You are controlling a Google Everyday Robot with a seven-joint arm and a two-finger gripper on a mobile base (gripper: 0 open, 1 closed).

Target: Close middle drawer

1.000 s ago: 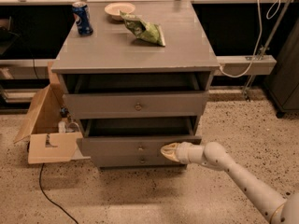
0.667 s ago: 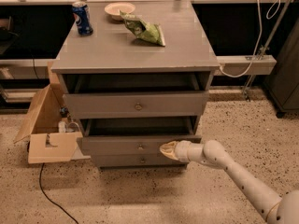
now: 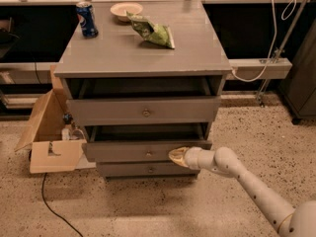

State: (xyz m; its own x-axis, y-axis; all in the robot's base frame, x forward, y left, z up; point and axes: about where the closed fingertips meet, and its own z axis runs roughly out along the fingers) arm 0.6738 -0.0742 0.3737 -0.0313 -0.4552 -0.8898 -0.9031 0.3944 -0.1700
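The middle drawer [image 3: 123, 151] is the grey cabinet's second drawer, with a low flat front and a small brass knob [image 3: 149, 153]. It stands pulled out a little, with a dark gap above its front. My gripper [image 3: 177, 155] comes in from the lower right on a white arm. It is shut and empty, and its tip rests against the drawer front just right of the knob.
The taller top drawer [image 3: 145, 110] is also pulled out. The lowest drawer [image 3: 148, 170] sits in. On the cabinet top [image 3: 113, 48] are a blue can [image 3: 87, 19], a bowl [image 3: 126, 10] and a green chip bag [image 3: 151, 31]. An open cardboard box [image 3: 47, 137] lies to the left.
My gripper has edged slightly left along the middle drawer's front. The gap above the drawer looks a little narrower.
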